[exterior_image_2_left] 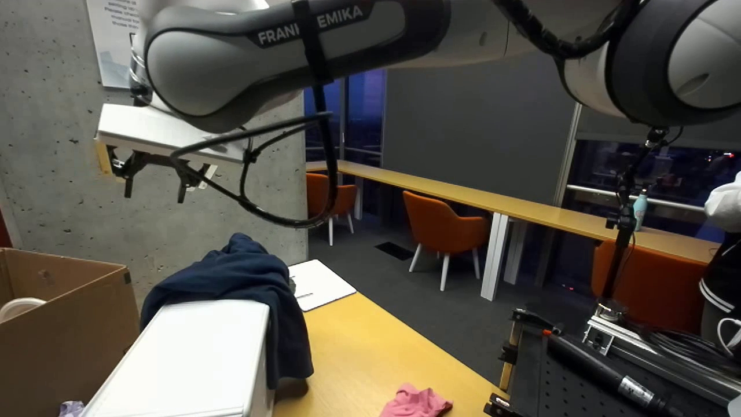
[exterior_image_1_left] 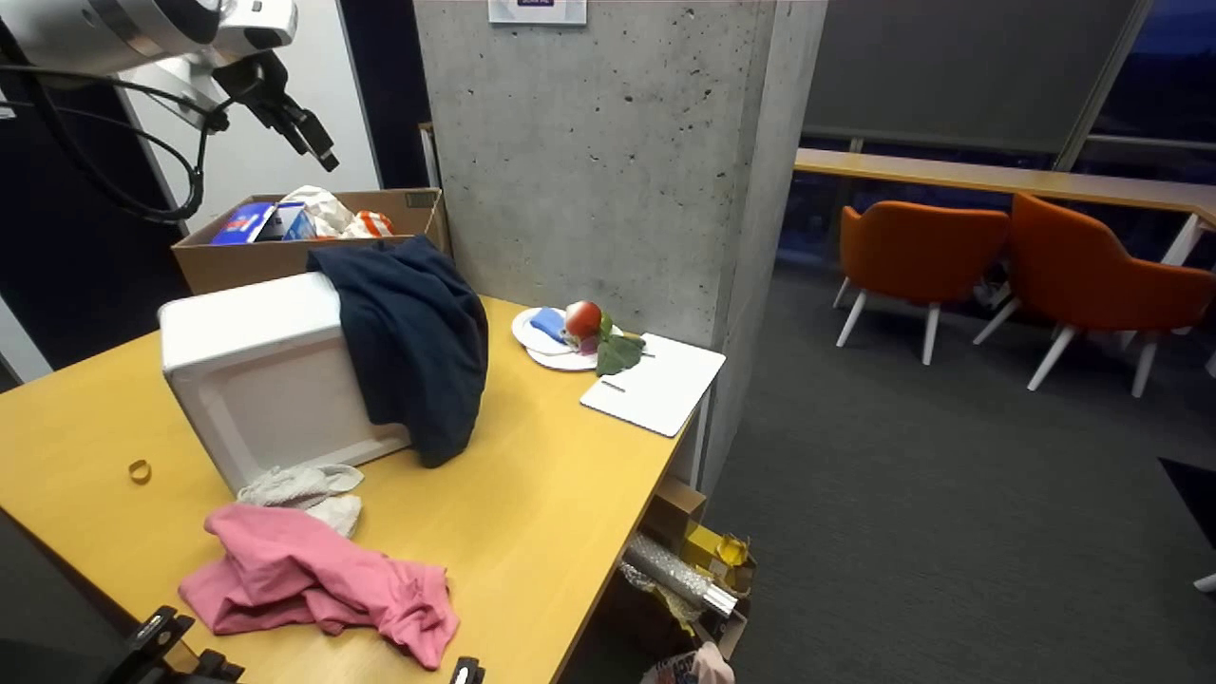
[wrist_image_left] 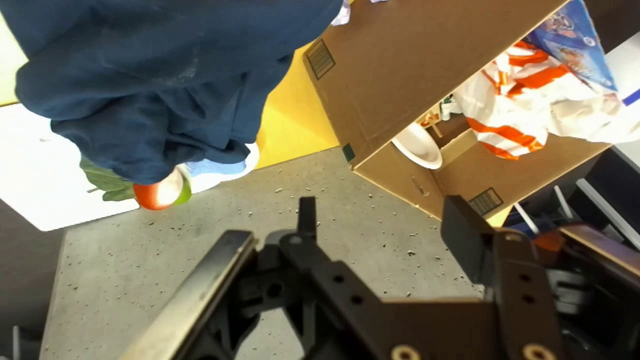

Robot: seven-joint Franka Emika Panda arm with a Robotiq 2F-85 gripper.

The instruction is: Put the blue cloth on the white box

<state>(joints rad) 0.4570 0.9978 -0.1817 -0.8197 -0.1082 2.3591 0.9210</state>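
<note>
The dark blue cloth (exterior_image_1_left: 408,332) (exterior_image_2_left: 231,284) lies draped over one end of the white box (exterior_image_1_left: 252,328) (exterior_image_2_left: 185,359) in both exterior views. Part of it rests on the top and part hangs down the side towards the table. The cloth also fills the upper left of the wrist view (wrist_image_left: 165,75), where the white box does not show. My gripper (exterior_image_1_left: 321,157) (exterior_image_2_left: 155,192) is raised well above the cloth and the boxes and apart from them. In the wrist view its two fingers (wrist_image_left: 381,212) stand wide apart with nothing between them.
A cardboard box (exterior_image_1_left: 304,261) with bags and packs stands behind the white box. A concrete pillar (exterior_image_1_left: 589,142) rises at the table's back. A plate (exterior_image_1_left: 560,359) with small items, a white board (exterior_image_1_left: 665,380), a pink cloth (exterior_image_1_left: 323,579) and a whitish cloth (exterior_image_1_left: 299,486) lie on the table.
</note>
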